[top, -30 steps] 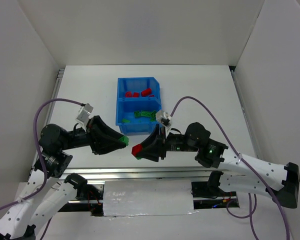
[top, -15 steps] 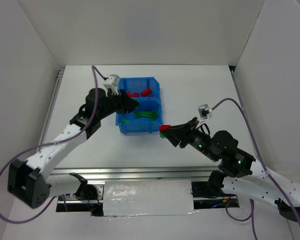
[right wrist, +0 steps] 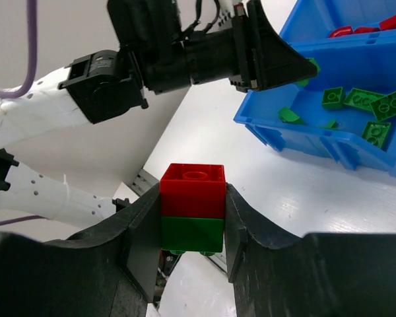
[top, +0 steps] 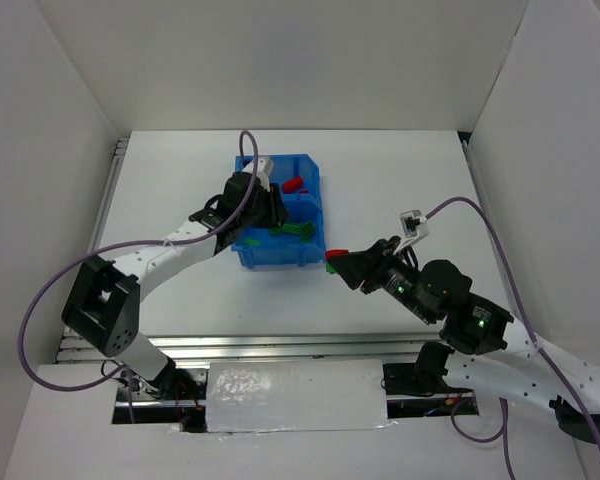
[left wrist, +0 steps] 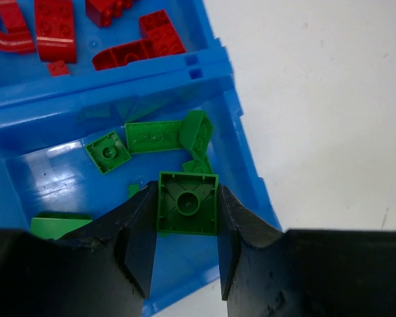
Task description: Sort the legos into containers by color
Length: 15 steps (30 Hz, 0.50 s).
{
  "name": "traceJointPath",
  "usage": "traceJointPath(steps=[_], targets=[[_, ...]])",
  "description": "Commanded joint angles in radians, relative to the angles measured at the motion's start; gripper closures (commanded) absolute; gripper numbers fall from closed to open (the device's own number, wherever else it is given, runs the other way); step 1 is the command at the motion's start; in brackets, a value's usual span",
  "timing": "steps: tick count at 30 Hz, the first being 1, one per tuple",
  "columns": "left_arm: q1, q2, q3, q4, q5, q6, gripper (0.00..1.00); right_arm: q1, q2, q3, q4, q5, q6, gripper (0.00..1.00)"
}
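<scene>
- The left arm [top: 160, 262] is showing white link shells between black joint housings.
- The right arm [top: 525, 350] is wearing the same white and black, with small green lights [top: 472, 323] glowing on its joints.
- A purple cable [right wrist: 32, 26] is trailing along each arm.
- The left tool [left wrist: 187, 198] and right tool [right wrist: 192, 198] are showing matt black, wedge-shaped fingers.

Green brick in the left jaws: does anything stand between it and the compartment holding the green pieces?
Nothing visible does. The green brick, clamped by the jaws of the left gripper, hangs over the open-topped near compartment of the blue bin. Only loose green bricks lie on its floor beneath.
</scene>
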Motion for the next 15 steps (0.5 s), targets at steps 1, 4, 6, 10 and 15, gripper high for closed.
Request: traceJointPath(steps=[1, 4, 6, 10, 15], targets=[[-0.003, 0.039, 0.026, 0.013, -0.020, 0.014, 1.00, -0.002, -0.005, 0.024, -0.001, 0.023, -0.005, 0.98], [-0.007, 0.060, 0.045, 0.001, -0.022, 0.011, 1.00, -0.004, -0.019, 0.027, -0.022, 0.032, -0.009, 0.98], [-0.007, 0.075, 0.054, -0.017, -0.017, 0.011, 0.98, -0.004, -0.035, 0.022, -0.022, 0.031, -0.011, 0.98], [-0.013, 0.097, 0.062, -0.019, -0.016, 0.015, 0.88, -0.002, -0.048, 0.016, -0.030, 0.041, -0.009, 0.98], [-0.014, 0.108, 0.062, -0.011, -0.019, 0.017, 0.81, -0.004, -0.035, 0.022, -0.039, 0.037, -0.017, 0.98]])
